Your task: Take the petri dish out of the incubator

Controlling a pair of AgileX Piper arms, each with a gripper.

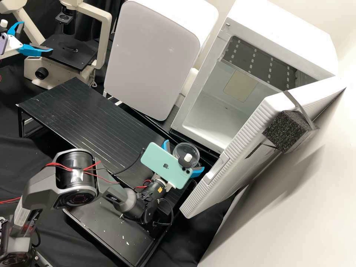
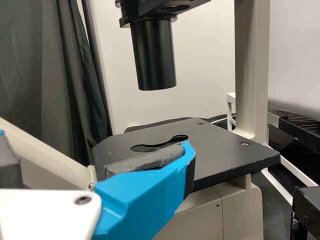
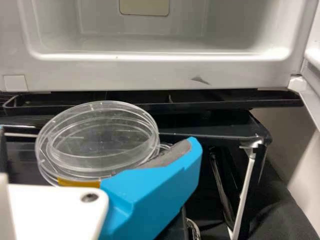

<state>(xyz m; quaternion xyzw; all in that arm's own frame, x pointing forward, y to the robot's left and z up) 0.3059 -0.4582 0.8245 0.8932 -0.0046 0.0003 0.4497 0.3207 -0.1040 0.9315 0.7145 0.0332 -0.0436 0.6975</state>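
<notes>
Catching light, petri dish [image 3: 102,137], round, clear, shallow

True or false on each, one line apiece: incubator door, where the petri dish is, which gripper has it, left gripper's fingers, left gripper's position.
1. The incubator door is open. True.
2. The petri dish is inside the incubator. False: it is outside, in front of the opening.
3. The right gripper has the petri dish between its fingers. True.
4. The left gripper is shut. False: its fingers are apart.
5. The left gripper is at the incubator door. False: it is by the microscope.
</notes>
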